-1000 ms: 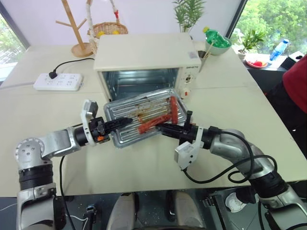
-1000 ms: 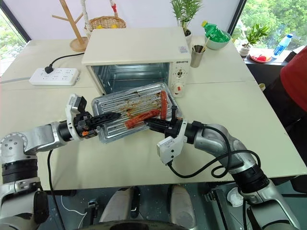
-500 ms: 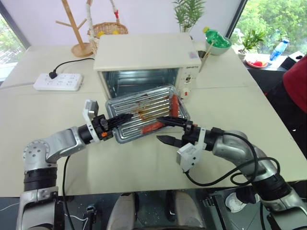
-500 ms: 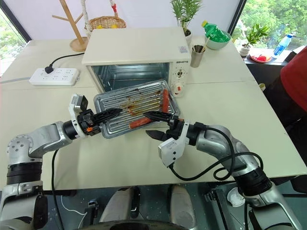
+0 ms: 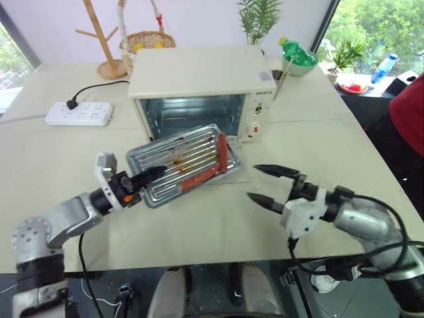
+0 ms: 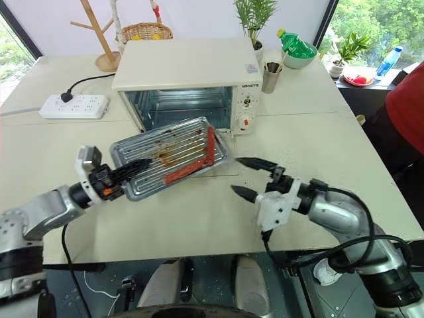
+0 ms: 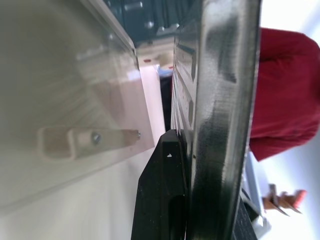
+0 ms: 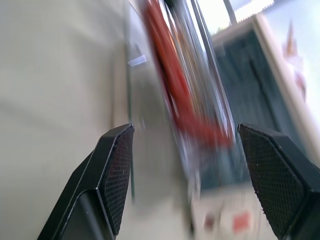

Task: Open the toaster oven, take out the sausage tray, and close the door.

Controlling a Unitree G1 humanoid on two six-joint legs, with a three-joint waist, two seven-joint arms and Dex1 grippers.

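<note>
The left gripper pinches the near rim of the shiny ribbed sausage tray, holding it tilted just outside the boxy cream toaster oven, while the right gripper, fingers spread, hangs beside the tray's far end.

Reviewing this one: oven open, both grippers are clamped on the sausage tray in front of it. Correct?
Not quite. The left gripper is clamped on the sausage tray in front of the open toaster oven, but the right gripper hangs open, apart from the tray. The left eye view shows this.
</note>
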